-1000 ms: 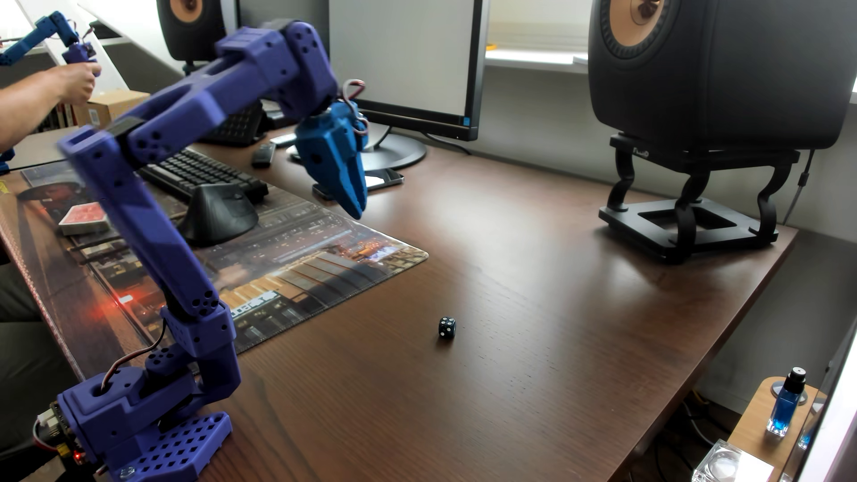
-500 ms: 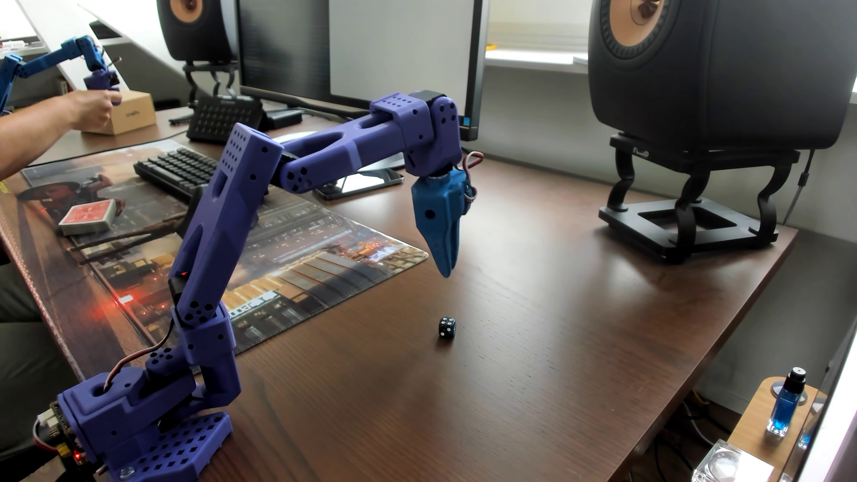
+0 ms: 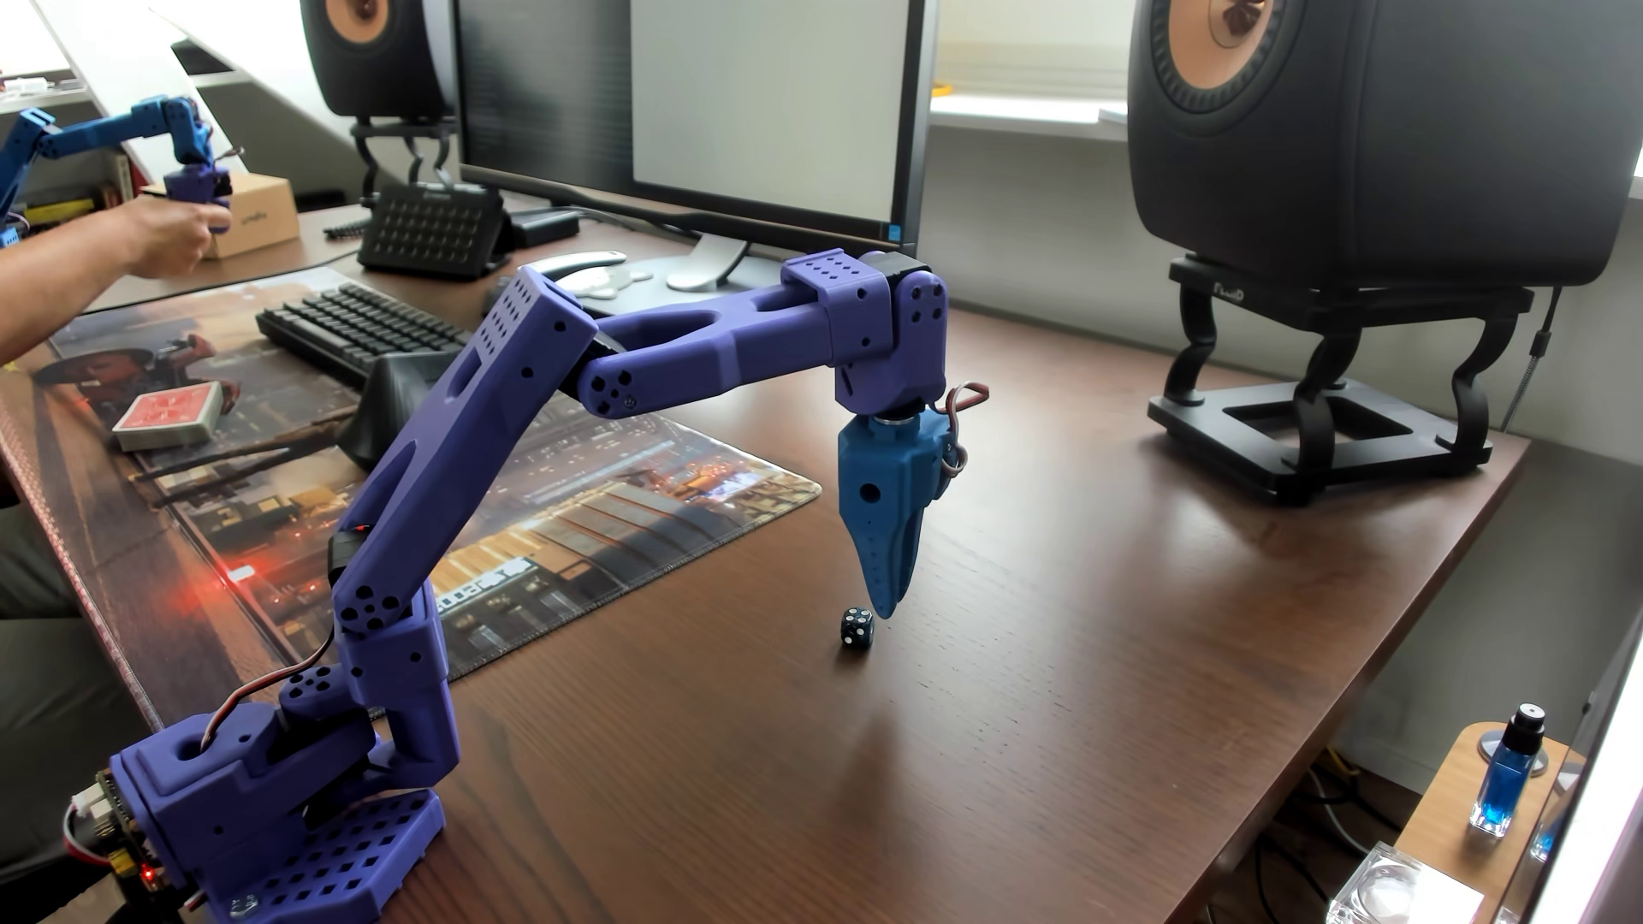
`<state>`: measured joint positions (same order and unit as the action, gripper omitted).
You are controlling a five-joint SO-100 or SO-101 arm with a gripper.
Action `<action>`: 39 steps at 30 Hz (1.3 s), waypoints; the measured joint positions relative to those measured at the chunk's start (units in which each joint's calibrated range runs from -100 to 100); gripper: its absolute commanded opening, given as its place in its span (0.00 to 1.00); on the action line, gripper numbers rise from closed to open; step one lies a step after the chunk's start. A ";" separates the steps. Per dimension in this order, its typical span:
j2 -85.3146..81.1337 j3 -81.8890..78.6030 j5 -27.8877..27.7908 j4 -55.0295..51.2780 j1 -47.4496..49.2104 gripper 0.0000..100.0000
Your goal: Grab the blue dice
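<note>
the blue dice (image 3: 857, 628) sits on the bare dark wood-grain desk (image 3: 1022, 711), in the open area past the corner of the printed desk mat (image 3: 569, 524), resting flat with white pips showing on its top and side faces. it is a tiny near-black cube with rounded corners, so it has no long axis to align with; any pair of opposite faces would serve. the gripper (image 3: 885, 611) hangs nose-down with its tip just beside the dice, to the right of it and slightly above in this view. the two blue plastic fingers (image 3: 876, 560) lie pressed together to a narrow point, holding nothing. judgement: the jaws must spread and the tip shift left over the cube before any closing; the dice is hard, smooth and far smaller than the pincer, so an off-centre pinch could flick it away. a small bottle of blue liquid (image 3: 1504, 782) stands well apart at lower right.
</note>
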<state>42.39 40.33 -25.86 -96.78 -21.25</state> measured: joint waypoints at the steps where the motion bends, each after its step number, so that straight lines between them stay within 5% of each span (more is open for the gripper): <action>1: 0.00 -0.36 0.00 0.00 0.00 0.07; 13: 0.08 -4.93 0.00 0.00 0.57 0.23; 39: 0.08 -9.51 -0.52 0.00 2.36 0.23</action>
<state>42.47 30.82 -26.38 -96.78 -18.89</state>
